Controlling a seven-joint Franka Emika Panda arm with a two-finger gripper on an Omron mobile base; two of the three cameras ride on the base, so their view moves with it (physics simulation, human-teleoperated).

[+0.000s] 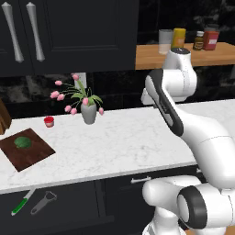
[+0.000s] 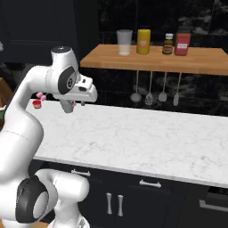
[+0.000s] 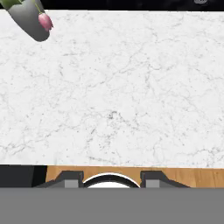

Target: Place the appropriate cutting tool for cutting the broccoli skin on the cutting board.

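The cutting tool (image 1: pixel 21 202), a grey peeler, shows below the counter's front edge inside the open dark drawer at the lower left. The dark reddish cutting board (image 1: pixel 34 153) lies on the marble counter at the far left, with the broccoli (image 1: pixel 23 142) on its far part. My gripper (image 2: pixel 73 105) hangs above the middle of the counter, well right of the board and far from the peeler. In the hand view my gripper (image 3: pixel 111 180) looks down on bare marble, its fingertips (image 3: pixel 70 179) apart with nothing between them.
A slim knife with a green handle lies beside the peeler. A red cup (image 1: pixel 49 121) and a grey vase of pink tulips (image 1: pixel 88 113) stand behind the board. A wooden shelf (image 2: pixel 200 62) with jars hangs above the counter, with utensils (image 2: pixel 149 95) hanging below it.
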